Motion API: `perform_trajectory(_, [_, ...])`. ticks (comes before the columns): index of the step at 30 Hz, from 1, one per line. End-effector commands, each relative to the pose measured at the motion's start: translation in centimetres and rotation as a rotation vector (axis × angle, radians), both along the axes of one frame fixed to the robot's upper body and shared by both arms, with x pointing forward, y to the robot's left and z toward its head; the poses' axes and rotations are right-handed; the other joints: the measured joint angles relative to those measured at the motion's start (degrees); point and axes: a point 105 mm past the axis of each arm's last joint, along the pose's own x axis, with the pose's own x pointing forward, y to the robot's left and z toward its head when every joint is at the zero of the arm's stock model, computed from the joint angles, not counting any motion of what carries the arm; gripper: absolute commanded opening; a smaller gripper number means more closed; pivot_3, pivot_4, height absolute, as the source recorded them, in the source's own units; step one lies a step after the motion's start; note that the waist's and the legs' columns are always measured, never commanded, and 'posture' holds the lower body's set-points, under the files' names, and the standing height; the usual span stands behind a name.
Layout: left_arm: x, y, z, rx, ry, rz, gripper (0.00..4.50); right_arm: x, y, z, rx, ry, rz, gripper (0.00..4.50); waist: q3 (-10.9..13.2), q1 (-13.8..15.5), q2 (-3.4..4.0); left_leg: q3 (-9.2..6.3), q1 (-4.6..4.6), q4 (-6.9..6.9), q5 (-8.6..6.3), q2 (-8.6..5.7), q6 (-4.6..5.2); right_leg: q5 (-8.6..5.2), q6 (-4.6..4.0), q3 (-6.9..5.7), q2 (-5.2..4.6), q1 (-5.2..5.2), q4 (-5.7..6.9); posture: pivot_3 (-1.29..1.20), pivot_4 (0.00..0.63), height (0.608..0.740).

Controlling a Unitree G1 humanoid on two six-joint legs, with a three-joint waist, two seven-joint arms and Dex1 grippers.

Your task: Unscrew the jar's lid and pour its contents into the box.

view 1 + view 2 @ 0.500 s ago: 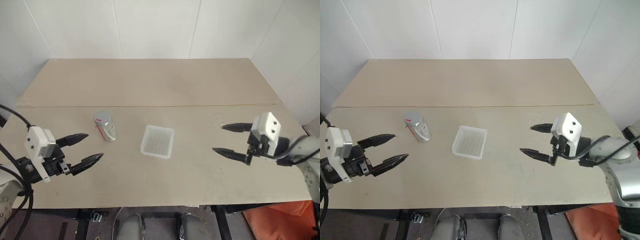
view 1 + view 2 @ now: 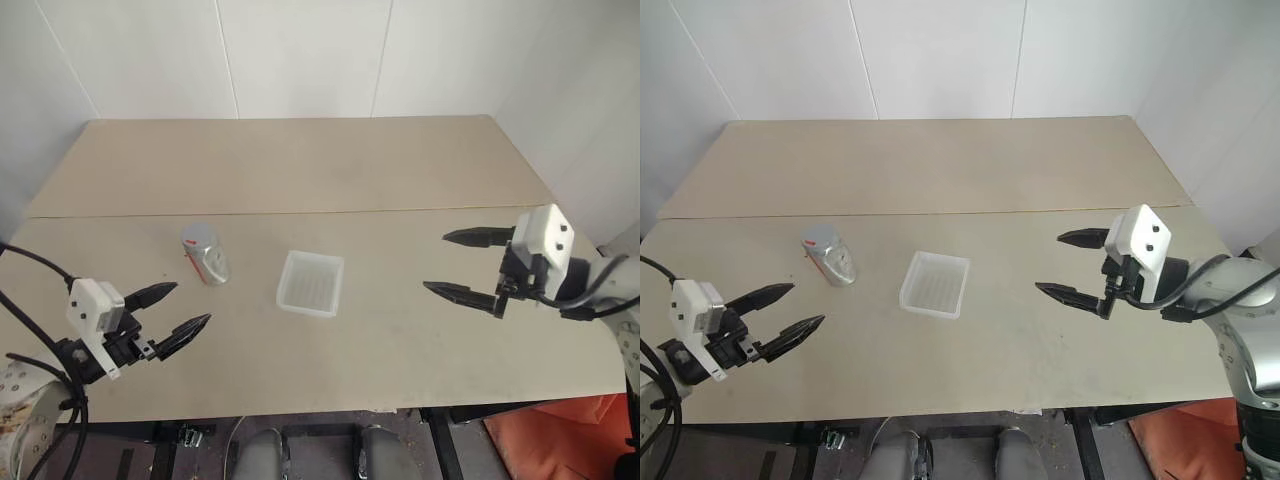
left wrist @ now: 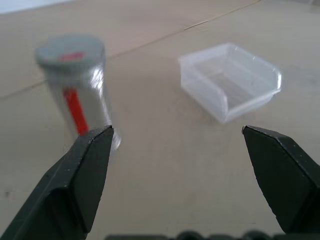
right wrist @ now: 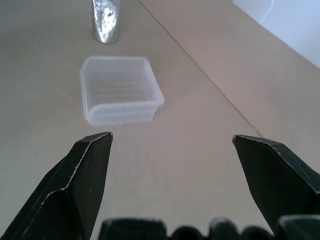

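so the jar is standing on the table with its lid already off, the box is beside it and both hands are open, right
Not quite: the lid is on the jar, as the left wrist view shows. The rest holds: the jar stands on the table, the box sits beside it, and the left hand and right hand are open.

the right gripper [image 4: 172, 142] has its two black fingers [image 4: 85, 175] spread wide apart above the beige table [image 4: 200, 150]. between them, further off, sits the translucent white box [image 4: 120, 95], its ribbed bottom showing. beyond it stands the jar [image 4: 105, 22], its top cut off by the frame edge.
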Motion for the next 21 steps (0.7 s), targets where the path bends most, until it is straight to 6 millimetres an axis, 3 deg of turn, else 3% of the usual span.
perform_trajectory(1, [1.6, 1.2, 1.1, 0.029, -0.083, 0.064, 4.48, 0.4, 1.6, -0.4, 0.002, -0.011, 0.017, 4.50, 0.00, 0.44, 0.00, 0.00, 0.01, 0.01, 0.00, 0.00, 0.00, 0.00, 0.00, -0.01, 0.00, 0.02, 0.00, 0.00, 0.150, 0.740])
perform_trajectory(7, [4.9, 0.9, 0.9, 0.026, -0.118, 0.055, 4.48, 2.2, 2.1, -1.2, -0.020, -0.022, -0.029, 4.50, 0.00, 0.50, -0.01, 0.04, -0.07, 0.09, -0.01, -0.09, 0.03, 0.08, 0.05, 0.05, -0.03, 0.01, -0.03, 0.00, 0.150, 0.740])
perform_trajectory(21, [7.9, 0.5, 0.7, -0.017, -0.193, 0.096, 4.48, 1.9, 3.5, -0.4, -0.020, -0.056, 0.013, 4.50, 0.01, 0.36, -0.03, 0.09, -0.06, 0.08, -0.07, -0.04, 0.12, 0.15, 0.11, 0.05, -0.04, -0.02, 0.00, 0.00, 0.150, 0.740])
